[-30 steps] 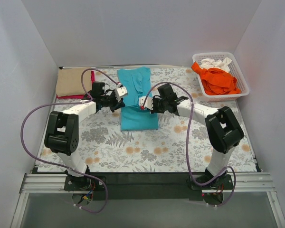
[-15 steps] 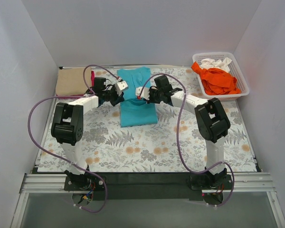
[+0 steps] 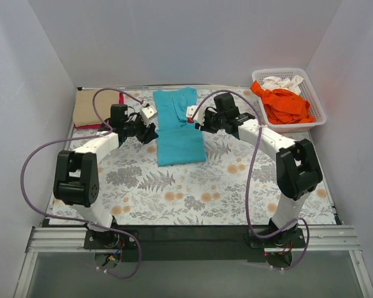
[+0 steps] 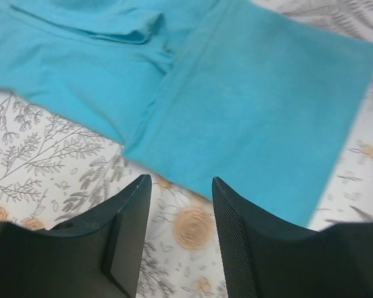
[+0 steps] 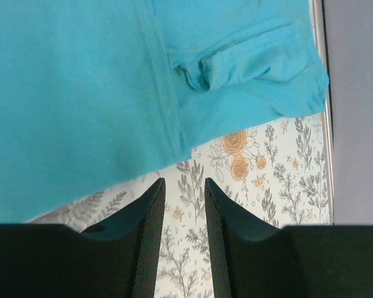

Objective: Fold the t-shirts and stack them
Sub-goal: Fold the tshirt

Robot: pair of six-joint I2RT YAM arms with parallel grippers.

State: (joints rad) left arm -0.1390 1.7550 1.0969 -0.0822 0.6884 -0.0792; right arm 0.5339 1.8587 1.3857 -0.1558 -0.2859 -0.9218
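The turquoise t-shirt (image 3: 179, 127) is laid flat on the floral table cloth (image 3: 193, 192) at the far middle. Its sleeves are turned in and one end is doubled over, apparently so that it can be folded once more and carried to the tan shirt (image 3: 94, 107) at the far left. The left gripper (image 4: 181, 183) and the right gripper (image 5: 184, 183) are set at opposite side edges. Each is partly parted and nothing is held. The cloth is seen just beyond the fingertips, not between them.

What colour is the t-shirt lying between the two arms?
The t-shirt is turquoise-teal, plain; it shows best in the top external view.
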